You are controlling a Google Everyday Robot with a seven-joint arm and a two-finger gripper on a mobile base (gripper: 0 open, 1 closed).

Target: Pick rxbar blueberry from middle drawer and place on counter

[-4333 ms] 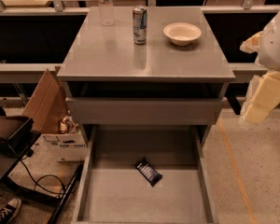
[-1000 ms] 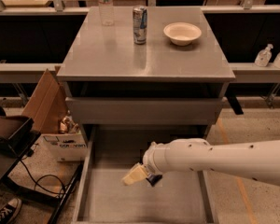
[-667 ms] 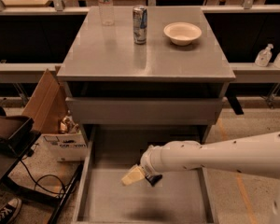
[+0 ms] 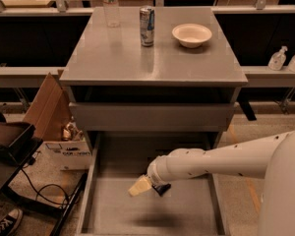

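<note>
The white arm [image 4: 221, 163] comes in from the right and reaches down into the open middle drawer [image 4: 110, 203]. The gripper [image 4: 147, 186] hangs over the drawer's floor, a little left of centre, and casts a soft shadow on the floor nearer the camera. Whether it is spread or pinched cannot be told from here. A small dark shape right against the gripper's right side is the rxbar blueberry [image 4: 162, 189]. Most of it is hidden behind the wrist, so only 1 dark end shows, and it is not held.

Just above the open drawer sits the plain grey front of a closed drawer [image 4: 152, 117], which overhangs its far end. On the counter [image 4: 152, 63], toward the far edge, stand 3 things: a clear water bottle [image 4: 111, 5] at the left, a silver-blue can [image 4: 147, 26] in the middle and a pale bowl [image 4: 191, 35] at the right.

On the floor to the left are a leaning cardboard sheet [image 4: 46, 107], a small open box [image 4: 69, 149], cables [image 4: 42, 191] and a sneaker [image 4: 5, 222]. On a ledge to the right stand 2 pump bottles [image 4: 278, 58].
</note>
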